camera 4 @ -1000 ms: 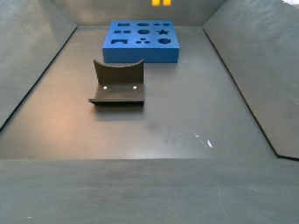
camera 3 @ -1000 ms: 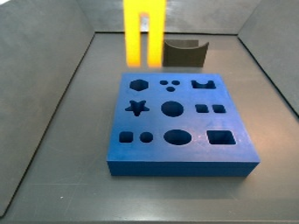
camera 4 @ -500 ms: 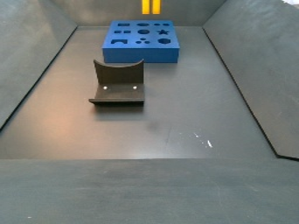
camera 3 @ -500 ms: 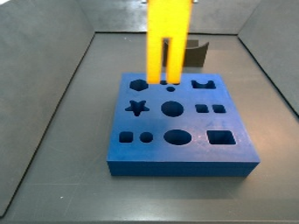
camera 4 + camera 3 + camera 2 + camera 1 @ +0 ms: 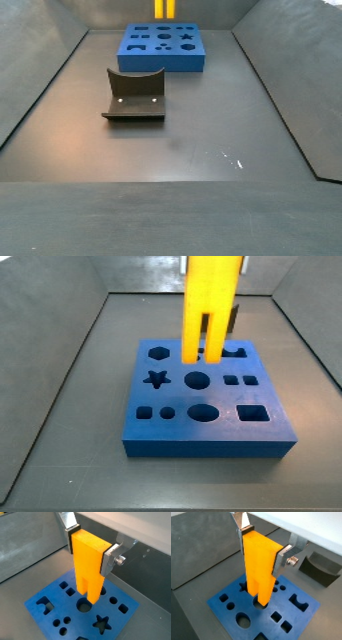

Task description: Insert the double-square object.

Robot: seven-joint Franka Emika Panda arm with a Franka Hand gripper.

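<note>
Double-square object (image 5: 211,306): tall yellow block, upright, prongs down, hanging above the blue board (image 5: 207,442) with prong tips over its middle region, near the round holes; also visible in both wrist views (image 5: 261,567) (image 5: 89,564). Not yet seated; tips apparently still clear of the board surface, though exact clearance hard to tell. Held vertical, presumably so both prongs can drop straight into a matching pair of square holes.

Gripper (image 5: 262,543): directly above the board, clamped on the upper solid part of the yellow block, a silver finger (image 5: 111,553) flat against each opposite side. Grip placed high, seemingly to leave the prongs free for entry.

Blue board, contents: all recesses empty. Hexagon, star, several round holes, oval, large square, notched cutout, and a pair of small squares (image 5: 239,380) side by side toward one edge, judged the likely target. Prongs currently beside that pair rather than over it; sideways shift judged necessary before descent.

Dark grey U-shaped block (image 5: 135,95): on the floor, close behind the board in a side view; nothing resting in it.

Floor (image 5: 201,150): dark, walled enclosure.
</note>
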